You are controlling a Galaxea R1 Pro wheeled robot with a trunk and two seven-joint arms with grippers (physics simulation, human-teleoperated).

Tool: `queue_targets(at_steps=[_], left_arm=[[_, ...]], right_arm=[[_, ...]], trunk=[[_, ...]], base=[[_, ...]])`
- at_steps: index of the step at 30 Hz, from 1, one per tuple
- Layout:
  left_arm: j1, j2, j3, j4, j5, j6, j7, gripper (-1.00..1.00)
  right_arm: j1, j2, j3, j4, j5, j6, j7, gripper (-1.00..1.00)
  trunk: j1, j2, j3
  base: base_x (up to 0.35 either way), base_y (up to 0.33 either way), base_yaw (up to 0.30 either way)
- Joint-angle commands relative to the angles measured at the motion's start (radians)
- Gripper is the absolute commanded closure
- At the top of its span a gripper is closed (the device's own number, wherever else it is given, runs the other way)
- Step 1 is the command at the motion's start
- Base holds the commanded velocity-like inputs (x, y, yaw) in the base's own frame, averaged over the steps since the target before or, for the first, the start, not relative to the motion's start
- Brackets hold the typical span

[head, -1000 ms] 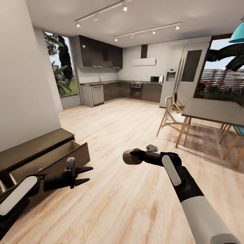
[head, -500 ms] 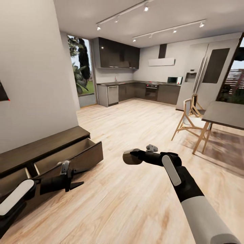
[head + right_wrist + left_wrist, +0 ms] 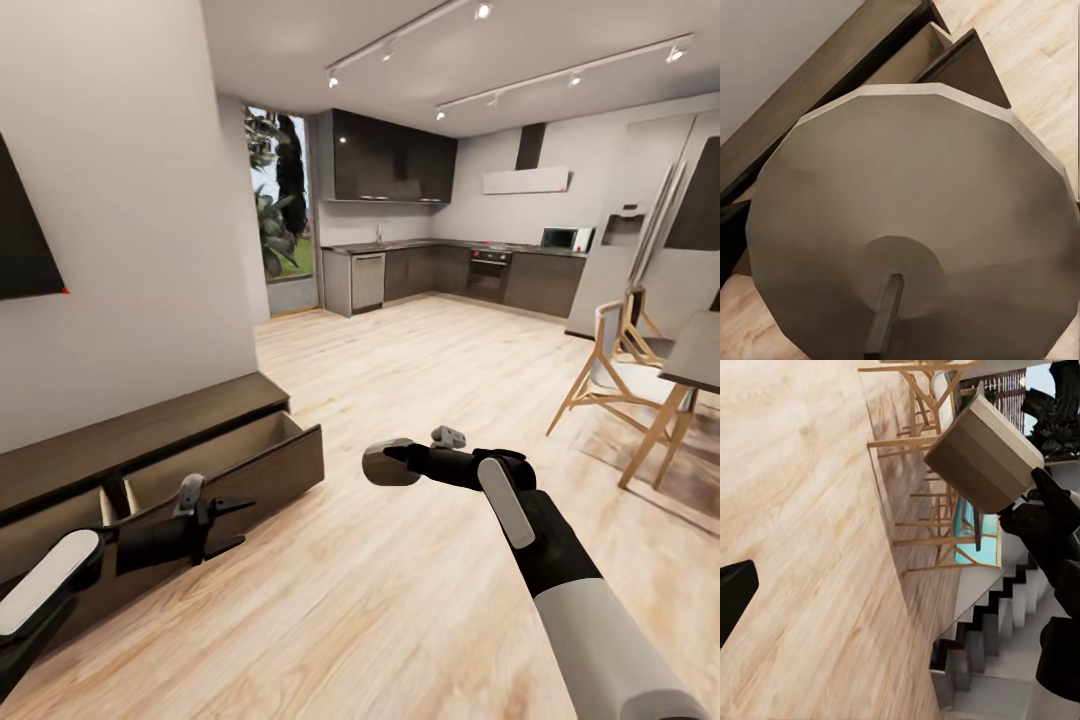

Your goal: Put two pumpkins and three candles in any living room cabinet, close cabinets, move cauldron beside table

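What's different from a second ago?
The view has swung left: more of the cabinet with its open drawer shows, and the dining table sits nearer the frame's edge. The right gripper still holds the candle; the left gripper stays open, empty.

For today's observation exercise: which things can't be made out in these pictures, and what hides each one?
- Open drawer of the cabinet: its contents, head view, hidden by its own front panel.
- Right gripper fingertips: right wrist view, covered by the candle.
- Left gripper: left wrist view, one fingertip cut by the edge.
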Motion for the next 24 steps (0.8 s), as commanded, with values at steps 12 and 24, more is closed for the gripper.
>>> queue_targets(at_steps=[12,24], left_arm=[[-0.001,0.0,-0.003,0.0,-0.008,0.001,-0.009,-1.0],[-0.001,-0.002,-0.003,0.0,-0.004,0.001,-0.009,-1.0]], right_arm=[[-0.001,0.0,-0.001,-0.001,0.005,0.004,0.008,1.0],[-0.001,0.0,-0.001,-0.001,0.005,0.004,0.008,1.0]], trunk=[[0.0,0.0,-0.001],[0.0,0.0,-0.001]], base=[[0.267,-0.205,0.188],[0.268,-0.166,0.292]])
